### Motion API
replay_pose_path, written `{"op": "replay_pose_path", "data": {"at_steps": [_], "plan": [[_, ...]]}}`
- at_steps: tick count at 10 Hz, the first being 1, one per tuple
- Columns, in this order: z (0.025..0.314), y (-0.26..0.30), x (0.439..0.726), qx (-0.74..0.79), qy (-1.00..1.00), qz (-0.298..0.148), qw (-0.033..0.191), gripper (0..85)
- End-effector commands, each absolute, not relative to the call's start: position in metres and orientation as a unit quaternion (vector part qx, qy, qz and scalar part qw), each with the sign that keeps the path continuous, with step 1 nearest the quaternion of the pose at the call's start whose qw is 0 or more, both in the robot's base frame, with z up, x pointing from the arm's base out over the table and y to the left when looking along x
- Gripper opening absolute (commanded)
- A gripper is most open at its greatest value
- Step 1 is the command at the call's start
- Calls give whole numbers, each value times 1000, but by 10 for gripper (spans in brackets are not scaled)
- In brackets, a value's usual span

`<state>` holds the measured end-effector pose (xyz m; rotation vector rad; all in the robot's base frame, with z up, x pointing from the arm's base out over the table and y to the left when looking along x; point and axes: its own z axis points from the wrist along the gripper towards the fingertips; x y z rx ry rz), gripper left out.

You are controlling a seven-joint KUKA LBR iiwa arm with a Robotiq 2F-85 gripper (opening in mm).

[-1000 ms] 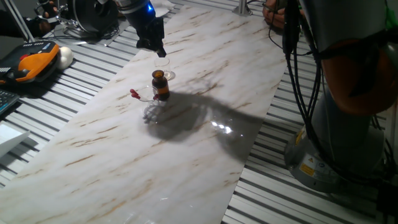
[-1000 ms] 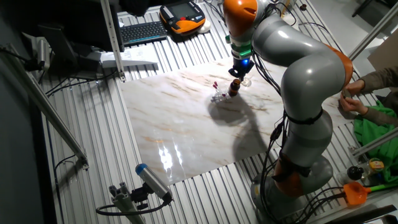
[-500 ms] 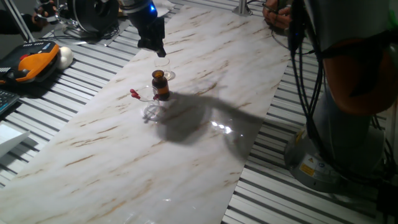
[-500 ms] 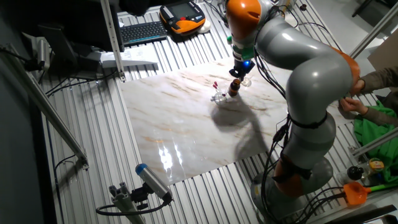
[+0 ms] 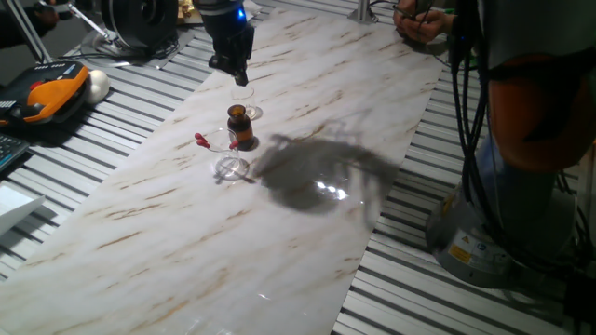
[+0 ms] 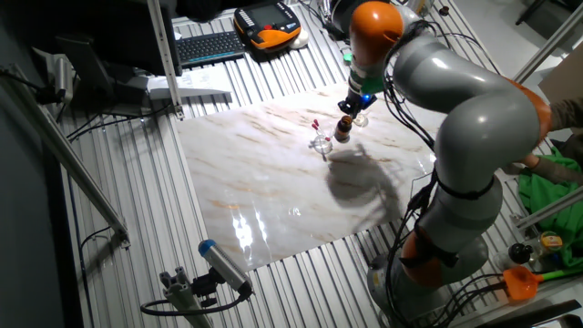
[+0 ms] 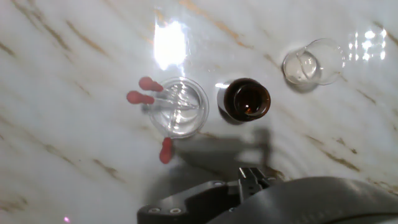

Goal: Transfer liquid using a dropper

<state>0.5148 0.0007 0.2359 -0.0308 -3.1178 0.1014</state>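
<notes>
The gripper [image 5: 238,76] hangs above the marble table [image 5: 307,112], its fingers shut; the dropper [image 7: 155,98] leans in a clear glass [image 7: 180,114] beside the amber bottle [image 7: 247,99].

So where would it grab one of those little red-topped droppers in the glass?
Probably by the red bulb end of a dropper, coming down from above: the bulbs stick out over the rim of the clear glass, while the thin stems lie inside it. The amber bottle stands close beside.
</notes>
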Motion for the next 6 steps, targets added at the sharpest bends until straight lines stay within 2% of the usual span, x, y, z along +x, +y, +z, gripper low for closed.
{"op": "replay_pose_path", "data": {"at_steps": [1,3,4,6], "plan": [[236,1,515,-22,-999,38,4,0],[236,1,515,-42,-998,50,6,0],[236,1,515,-44,-997,57,-5,0],[236,1,515,-34,-998,53,-1,0]]}}
